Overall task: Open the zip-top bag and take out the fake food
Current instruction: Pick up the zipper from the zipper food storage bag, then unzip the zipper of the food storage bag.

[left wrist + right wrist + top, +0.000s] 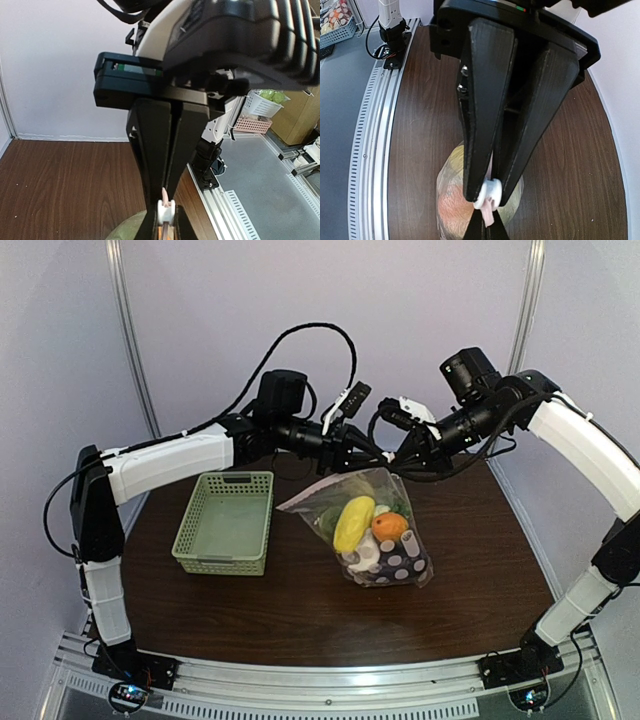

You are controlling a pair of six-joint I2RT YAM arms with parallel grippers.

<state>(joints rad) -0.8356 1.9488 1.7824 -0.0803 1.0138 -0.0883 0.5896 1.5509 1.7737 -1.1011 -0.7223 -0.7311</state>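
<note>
The zip-top bag (365, 525) hangs upright over the middle of the table, its bottom resting on the wood. Inside it shows the fake food: a yellow piece (353, 523), an orange one (389, 527), a green one (401, 508) and whitish pieces (368, 558). My left gripper (368, 458) (167, 197) is shut on the pale pink zip strip (165, 192) at the bag's top. A white slider (166, 210) sits just past its tips. From the other side, my right gripper (400, 462) (487, 192) is shut on the same top edge at the slider (488, 195). The bag (450, 202) bulges below.
A pale green lattice basket (225, 522) stands left of the bag, with nothing in it. The metal rail (330, 685) with both arm bases runs along the table's near edge. White walls close the back and sides.
</note>
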